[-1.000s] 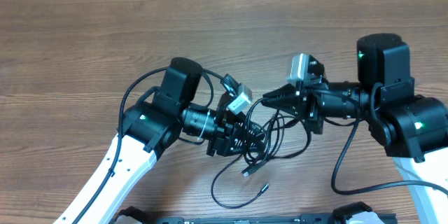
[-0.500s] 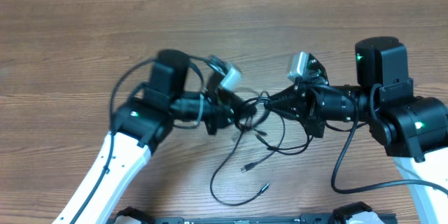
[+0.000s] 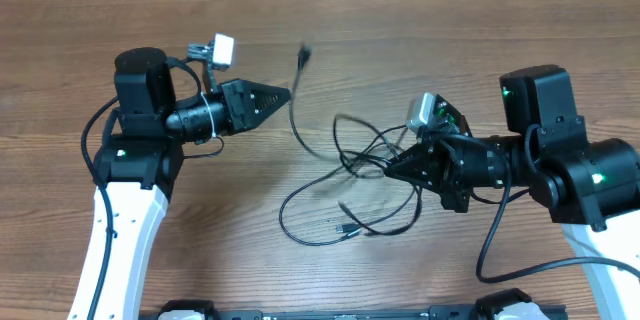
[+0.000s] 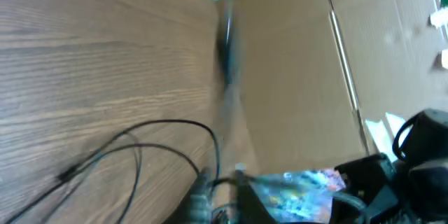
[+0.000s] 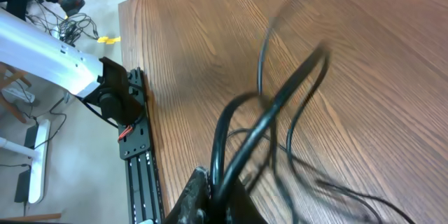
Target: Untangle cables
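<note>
**Cables pinched at the fingertips**

At the bottom edge, the right gripper (image 5: 213, 197) is clamped on the black cables (image 5: 269, 105) — they arch upward in partly blurred loops over the wooden table (image 5: 203, 49). Along the table's left edge runs a black rail (image 5: 136, 161) — beside it, a white robot arm (image 5: 49, 52).

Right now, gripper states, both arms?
Left gripper: slightly open at one cable, though blurred.
Right gripper: closed on the cables.

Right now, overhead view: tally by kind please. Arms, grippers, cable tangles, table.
Arms: 2 (left arm, right arm)
Grippers: 2 (left gripper, right gripper)
Cable tangles: 1 (black cables; the separate cords cannot be counted)
Tables: 1 (table)
Total: 6
</note>
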